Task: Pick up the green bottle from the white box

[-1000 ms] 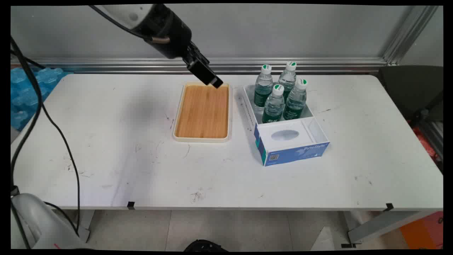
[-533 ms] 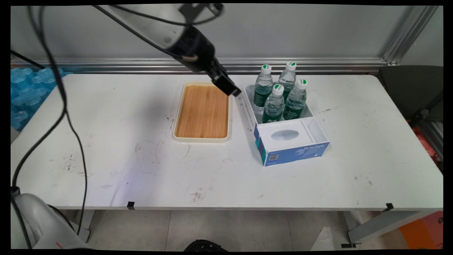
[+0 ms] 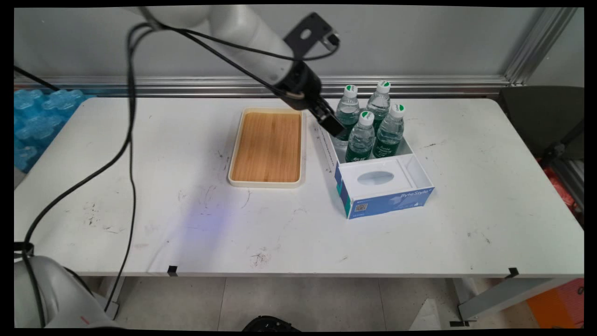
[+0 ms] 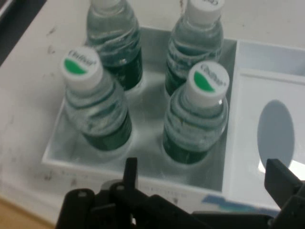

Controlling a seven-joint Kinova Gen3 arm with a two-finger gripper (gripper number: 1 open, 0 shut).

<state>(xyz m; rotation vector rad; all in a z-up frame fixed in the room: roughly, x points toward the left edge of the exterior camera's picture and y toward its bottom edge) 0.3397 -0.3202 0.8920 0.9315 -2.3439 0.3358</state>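
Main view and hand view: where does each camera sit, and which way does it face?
Main view: fixed above the table's near side, facing the back wall; shows the arm and gripper.
Hand view: on the hand, looking along the open gripper at four water bottles; linkage and fingers show.
Shared: bottles and blue-and-white box.

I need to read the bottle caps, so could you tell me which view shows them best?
The hand view: two bottle caps face the camera, green marks plain, though lettering stays unreadable. The main view shows all four caps small, at a slant from above.
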